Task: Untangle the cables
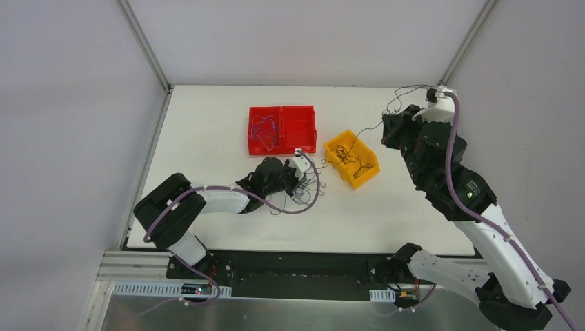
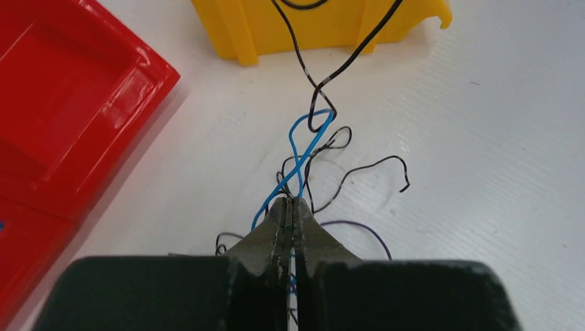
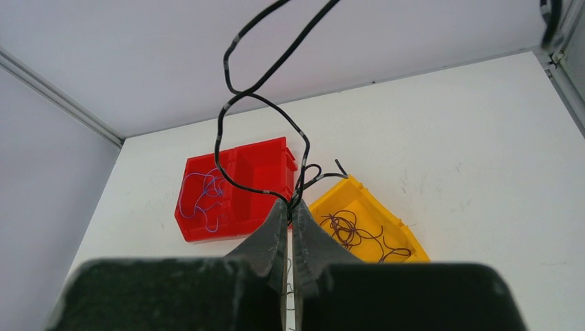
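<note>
The remaining cables (image 1: 305,187) form a loose knot on the table (image 1: 386,214), near its middle and slightly toward the near edge, just beside the front of the yellow bin (image 1: 369,171). Within the knot, a blue wire (image 2: 298,153) and a black wire (image 2: 323,84) are hooked through each other; several dark curls and one purple strand lie around them. The left gripper (image 2: 292,201) is low over the table, jaws clenched on the blue wire at the knot, which appears intended to anchor that end. The right gripper (image 3: 290,205) is raised high above the far right corner of the table, jaws clamped on the black wire, which runs from it down across the yellow bin toward the knot. This opposed hold suggests a pull-apart step: one strand pinned, the other drawn away until the hooked loops slip free. Sorted strands are already deposited: blue and purple in the left compartment of the red bin (image 1: 298,110) toward the far edge, dark ones in the yellow bin. Risk: the black wire may drag the whole knot.
</note>
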Tool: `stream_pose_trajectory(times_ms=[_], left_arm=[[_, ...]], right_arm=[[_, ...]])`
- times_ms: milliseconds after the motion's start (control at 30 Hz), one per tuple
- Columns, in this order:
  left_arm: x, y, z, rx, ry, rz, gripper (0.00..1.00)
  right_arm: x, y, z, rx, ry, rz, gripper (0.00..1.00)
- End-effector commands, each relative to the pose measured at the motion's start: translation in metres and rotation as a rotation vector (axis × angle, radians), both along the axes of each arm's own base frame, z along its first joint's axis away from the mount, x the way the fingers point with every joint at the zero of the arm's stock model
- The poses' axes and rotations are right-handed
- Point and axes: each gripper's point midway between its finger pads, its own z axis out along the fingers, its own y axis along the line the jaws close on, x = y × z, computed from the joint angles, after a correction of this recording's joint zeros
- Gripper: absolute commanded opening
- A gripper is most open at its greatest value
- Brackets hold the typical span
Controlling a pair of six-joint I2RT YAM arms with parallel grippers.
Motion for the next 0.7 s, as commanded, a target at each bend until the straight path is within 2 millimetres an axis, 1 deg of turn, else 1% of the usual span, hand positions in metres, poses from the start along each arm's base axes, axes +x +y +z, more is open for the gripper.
stream_pose_trajectory(times_ms=[0,100,233,333,433,467,533,667], left_arm=[[-0.002,0.030,0.026,-0.115,-0.014,0.117,0.00],[-0.009,0.059,0.025,-0.145,0.084,0.224,0.00],[-0.008,0.120,0.022,-0.170,0.161,0.536,0.00],[-0.011,0.153,0.021,-0.228,0.193,0.690,0.00],[-0.016,0.175,0.021,-0.271,0.194,0.795,0.00],[-0.017,0.181,0.024,-0.285,0.183,0.825,0.00],[-0.018,0.189,0.027,-0.298,0.167,0.851,0.00],[-0.019,0.192,0.030,-0.299,0.150,0.851,0.00]], right_arm=[[-0.008,-0.025,0.026,0.010,-0.072,-0.074,0.00],[-0.013,-0.047,0.025,-0.039,-0.082,-0.153,0.00],[-0.021,-0.089,0.024,-0.141,-0.060,-0.338,0.00],[-0.028,-0.104,0.031,-0.161,-0.066,-0.396,0.00],[-0.033,-0.108,0.036,-0.139,-0.088,-0.398,0.00],[-0.034,-0.109,0.038,-0.131,-0.096,-0.398,0.00],[-0.033,-0.106,0.038,-0.117,-0.100,-0.384,0.00],[-0.025,-0.083,0.029,-0.097,-0.085,-0.286,0.00]])
